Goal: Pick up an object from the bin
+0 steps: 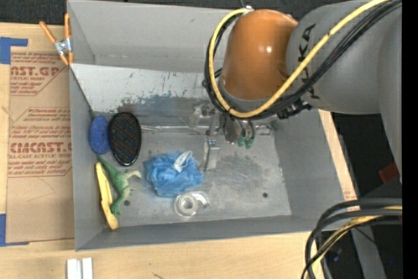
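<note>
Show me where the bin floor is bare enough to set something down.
Bare floor lies right of the blue cloth and tape roll, up to the right wall. A narrower strip runs between the black brush and the tool. The left side is crowded: blue oval, yellow strip, green toy.

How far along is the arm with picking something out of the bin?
Done: the gripper is down inside the bin, over bare floor just right of the crumpled blue cloth. In hand: nothing looks lifted; the cloth, clear tape roll and green toy dinosaur all lie on the floor. Left: grasping one thing and raising it.
</note>
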Robot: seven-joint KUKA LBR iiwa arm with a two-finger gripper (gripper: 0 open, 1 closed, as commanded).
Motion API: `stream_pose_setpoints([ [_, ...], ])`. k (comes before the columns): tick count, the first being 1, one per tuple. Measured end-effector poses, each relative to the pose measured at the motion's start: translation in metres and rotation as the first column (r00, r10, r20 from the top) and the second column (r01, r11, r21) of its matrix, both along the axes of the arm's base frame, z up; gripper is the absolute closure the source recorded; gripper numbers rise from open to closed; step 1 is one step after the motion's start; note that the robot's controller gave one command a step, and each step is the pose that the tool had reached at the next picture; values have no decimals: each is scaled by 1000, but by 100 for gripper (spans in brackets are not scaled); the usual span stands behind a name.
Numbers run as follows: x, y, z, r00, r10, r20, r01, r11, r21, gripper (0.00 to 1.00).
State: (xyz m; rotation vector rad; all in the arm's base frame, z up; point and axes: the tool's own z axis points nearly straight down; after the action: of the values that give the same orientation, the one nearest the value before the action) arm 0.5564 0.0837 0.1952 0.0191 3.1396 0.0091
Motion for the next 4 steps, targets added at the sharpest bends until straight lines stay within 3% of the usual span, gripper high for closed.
stream_pose_setpoints([
  [1,10,17,-51,999,-44,8,44,999,-7,0],
  [2,15,39,-86,998,-56,-5,56,998,1,0],
  [3,-13,21,-123,1000,-11,11,11,1000,-6,100],
  [4,-13,21,-123,1000,-11,11,11,1000,-6,100],
])
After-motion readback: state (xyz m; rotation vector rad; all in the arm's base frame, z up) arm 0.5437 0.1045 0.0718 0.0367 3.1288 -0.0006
